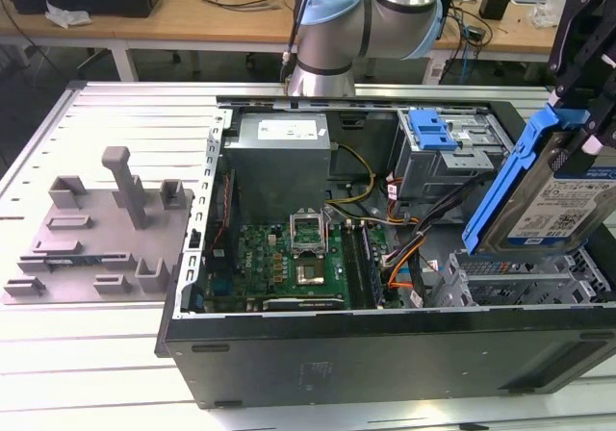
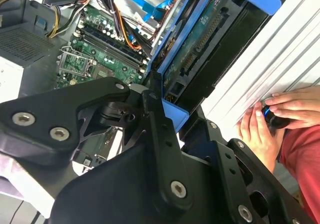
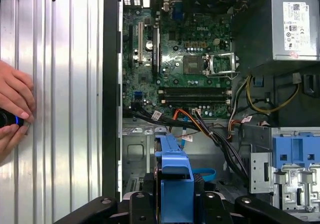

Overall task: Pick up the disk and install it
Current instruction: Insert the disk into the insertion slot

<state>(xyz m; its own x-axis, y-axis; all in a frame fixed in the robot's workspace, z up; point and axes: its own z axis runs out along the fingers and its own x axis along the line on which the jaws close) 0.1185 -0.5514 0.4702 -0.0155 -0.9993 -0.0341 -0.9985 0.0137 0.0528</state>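
The disk (image 1: 558,205) is a silver hard drive with a white-and-blue label and blue rails. It hangs tilted at the exterior view's right, above the open computer case (image 1: 385,344). My gripper (image 1: 580,128) is shut on its upper end, black fingers (image 1: 570,37) reaching down from above. The disk's lower edge sits just over the empty metal drive bay (image 1: 520,282) at the case's near right corner. In the second wrist view the disk's (image 2: 200,54) circuit-board side shows between the fingers (image 2: 155,119). The first wrist view has its blue rail (image 3: 175,176) end-on above the bay (image 3: 137,159).
Inside the case lie a green motherboard (image 1: 289,258), a grey power supply box (image 1: 279,152), a grey cage with a blue tab (image 1: 433,133) and loose cables (image 1: 404,248). A grey fixture (image 1: 96,229) sits on the table. A person's hands (image 3: 12,104) rest beside the case.
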